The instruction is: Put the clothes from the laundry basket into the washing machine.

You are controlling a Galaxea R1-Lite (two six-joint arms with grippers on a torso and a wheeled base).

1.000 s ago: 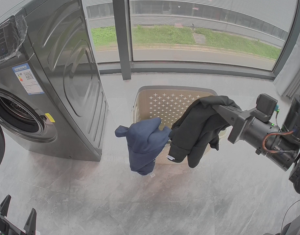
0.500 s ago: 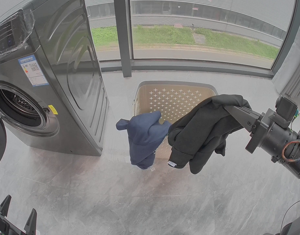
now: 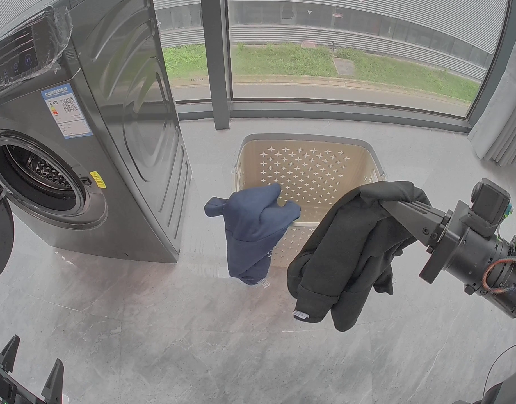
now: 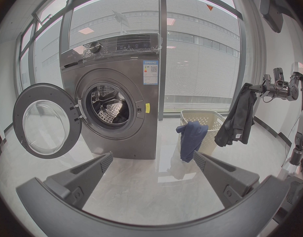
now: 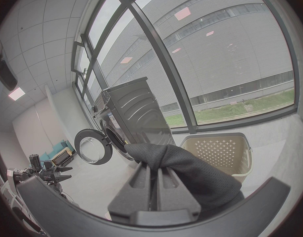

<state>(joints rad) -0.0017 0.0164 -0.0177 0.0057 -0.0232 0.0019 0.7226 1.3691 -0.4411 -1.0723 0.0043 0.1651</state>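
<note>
Nearest, the left pincer (image 3: 33, 358) (image 4: 152, 154) hung low above the grey floor (image 3: 213, 338), its two fingers spread wide and empty. Farther out on the right, the right pincer (image 3: 390, 204) (image 5: 154, 169) was clamped on one black garment (image 3: 348, 253) (image 4: 239, 116) (image 5: 191, 173), which dangled in the air over the floor just beside the near right corner of the single laundry basket (image 3: 308, 137) (image 4: 204, 113) (image 5: 220, 152). A second garment, a navy one (image 3: 252, 225) (image 4: 191, 139), lay draped over the basket's near left rim. To the left stood the one washing machine (image 3: 134, 102) (image 4: 125, 66) (image 5: 135, 109), its round door (image 4: 46, 120) (image 5: 92, 147) swung open. Behind rose a tall window (image 3: 353, 40).
</note>
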